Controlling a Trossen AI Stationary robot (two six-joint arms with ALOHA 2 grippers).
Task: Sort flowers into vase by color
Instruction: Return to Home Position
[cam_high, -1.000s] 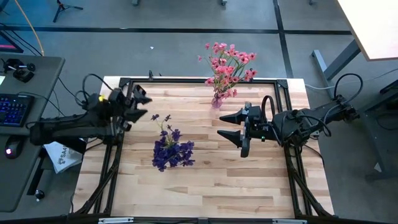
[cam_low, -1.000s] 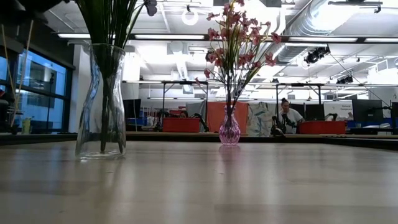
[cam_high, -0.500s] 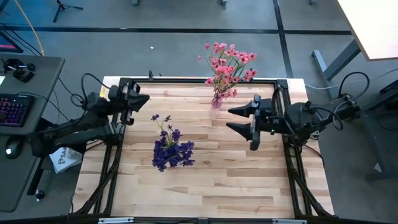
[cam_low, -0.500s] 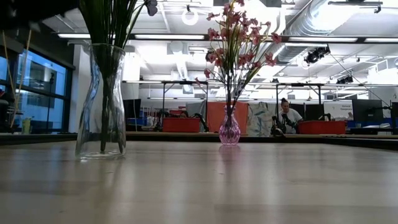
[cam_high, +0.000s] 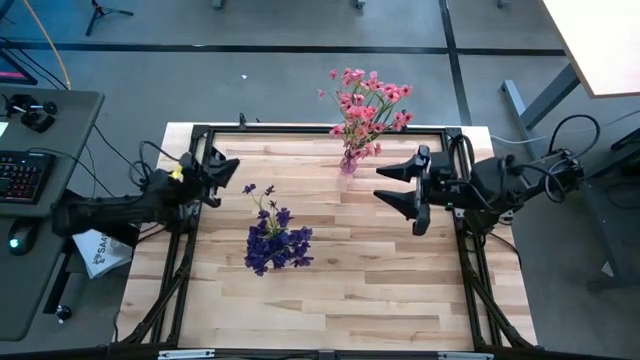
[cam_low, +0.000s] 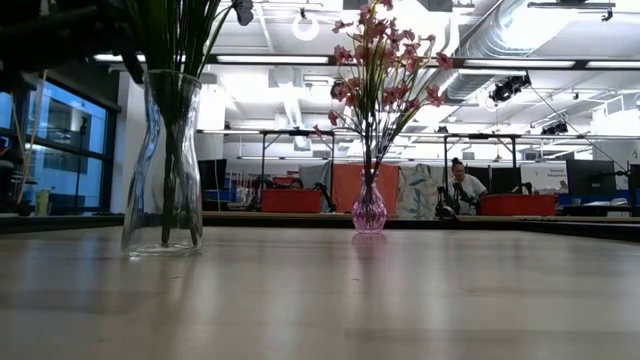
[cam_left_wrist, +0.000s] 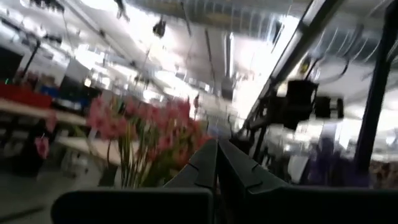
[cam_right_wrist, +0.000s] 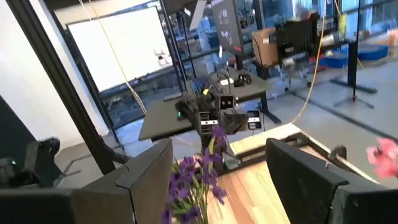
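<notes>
Purple flowers (cam_high: 275, 240) stand with their stems in a clear glass vase (cam_low: 162, 165) left of the table's middle. Pink flowers (cam_high: 368, 105) stand in a small pink vase (cam_low: 369, 210) at the far edge. My left gripper (cam_high: 232, 167) hovers at the far left, left of the purple flowers, shut with nothing between its fingers (cam_left_wrist: 217, 163). My right gripper (cam_high: 384, 183) hovers right of the pink vase, open and holding nothing. Its wrist view looks across at the purple flowers (cam_right_wrist: 198, 180).
A black metal frame (cam_high: 300, 130) runs along the table's edges. A desk with a keyboard (cam_high: 20, 175) stands off the left side. A pale tabletop (cam_high: 600, 40) lies beyond the far right. A person (cam_low: 462, 185) sits far back in the room.
My left gripper has shut on nothing and stayed near the far left of the table. My right gripper, still open, has drawn back toward the table's right and far edges, away from the purple flowers. Both bunches stand as before.
</notes>
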